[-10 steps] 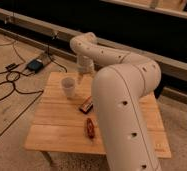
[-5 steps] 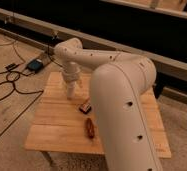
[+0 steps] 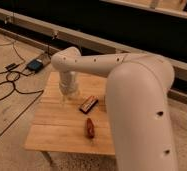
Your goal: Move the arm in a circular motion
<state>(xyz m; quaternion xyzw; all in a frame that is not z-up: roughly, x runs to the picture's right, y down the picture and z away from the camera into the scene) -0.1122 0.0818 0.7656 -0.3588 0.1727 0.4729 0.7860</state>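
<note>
No readable writing or brand on anything. Arm (image 3: 137, 95): cream-white, thick smooth tubes, rounded joints, small dark screw holes; runs from lower right fwd to an elbow over the table's (image 3: 52, 135) left-rear part, then drops. Gripper (image 3: 69, 92) hangs under that elbow, just above the wood. Dark bar (image 3: 88, 104) beside it; red-brown item (image 3: 90, 127) nearer the front edge.

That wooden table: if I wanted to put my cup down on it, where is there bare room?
The front-left part of the wooden table is bare, between its left edge and the reddish object. The far edge behind the arm is bare too. The middle is crowded: the gripper hangs over the left centre, with the dark flat packet beside it.
</note>
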